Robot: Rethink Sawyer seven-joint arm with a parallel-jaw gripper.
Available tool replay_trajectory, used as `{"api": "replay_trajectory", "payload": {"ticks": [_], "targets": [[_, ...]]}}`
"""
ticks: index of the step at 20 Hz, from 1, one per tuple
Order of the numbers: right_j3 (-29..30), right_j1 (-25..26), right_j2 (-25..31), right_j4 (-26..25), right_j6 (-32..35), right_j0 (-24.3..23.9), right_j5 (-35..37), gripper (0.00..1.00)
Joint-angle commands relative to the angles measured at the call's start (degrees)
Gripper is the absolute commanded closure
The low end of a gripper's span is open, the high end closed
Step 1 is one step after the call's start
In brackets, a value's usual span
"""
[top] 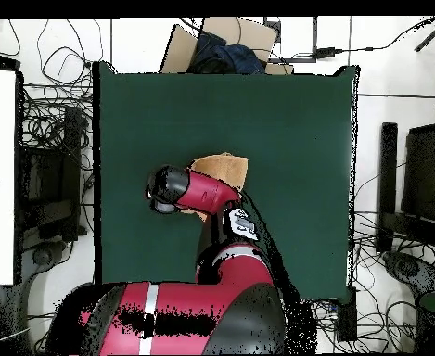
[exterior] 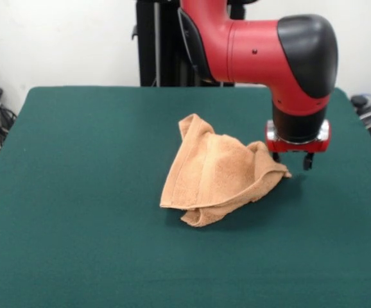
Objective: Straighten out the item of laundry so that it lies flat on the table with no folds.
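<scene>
A peach-orange towel (exterior: 217,173) is seen crumpled and folded over itself near the middle of the green desk (exterior: 76,224), its layers doubled along the near edge. Just beyond its right corner, the pincer (exterior: 293,160) is held low under the red and black arm (exterior: 262,45); nothing is gripped.

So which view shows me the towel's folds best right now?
The front view: the towel shows whole, bunched into a folded, roughly triangular heap beside the gripper. In the overhead view the arm covers most of it, so only peach parts on either side of the arm show.
</scene>
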Motion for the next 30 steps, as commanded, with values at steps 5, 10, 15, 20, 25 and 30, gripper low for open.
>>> {"api": "replay_trajectory", "payload": {"ticks": [5, 10, 15, 20, 25, 30], "targets": [[2.27, 1.54, 3.38, -0.28, 8.98, -1.16, -5.4, 0.0], [2.7, 0.36, 3.17, -0.26, 9.4, -0.82, -5.61, 0.0], [1.7, -0.28, 2.65, 0.71, 10.27, -0.62, -3.15, 0.0], [0.98, -4.4, -0.77, 0.12, 11.65, 1.84, 4.8, 0.0], [1.96, -4.74, -0.05, 0.84, 11.59, 1.16, 4.96, 0.0], [8.18, 9.09, 0.85, -0.53, 11.71, -9.41, -15.83, 0.0]]}}
